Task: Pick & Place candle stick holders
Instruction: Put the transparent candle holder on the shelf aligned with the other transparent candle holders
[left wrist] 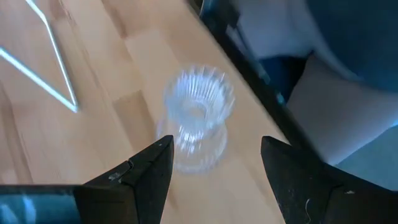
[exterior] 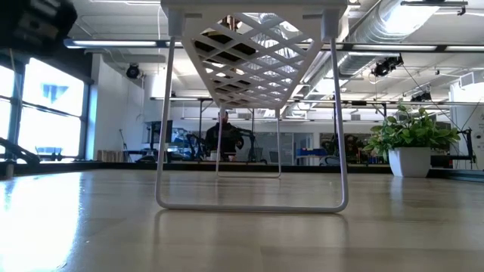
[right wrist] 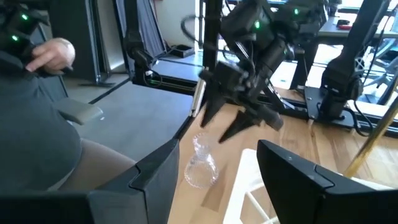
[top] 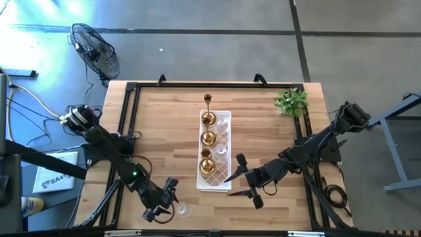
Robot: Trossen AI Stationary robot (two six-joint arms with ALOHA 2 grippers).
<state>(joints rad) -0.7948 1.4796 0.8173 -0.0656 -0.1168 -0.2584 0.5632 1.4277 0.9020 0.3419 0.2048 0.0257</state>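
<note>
The left gripper [left wrist: 214, 165] hangs with fingers spread, gripping nothing, just above a clear ribbed glass candle holder [left wrist: 198, 118] near the wooden table's [left wrist: 93, 68] front edge. A misaligned descent could tip the holder over that edge. The right gripper [top: 247, 181] waits open beside the white lattice tray [top: 223, 181].

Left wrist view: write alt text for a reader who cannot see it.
A clear glass candle stick holder stands upright on the wooden table near its dark edge, just ahead of the left gripper, whose two dark fingers are open on either side and not touching it. A thin white tray leg shows farther off.
</note>
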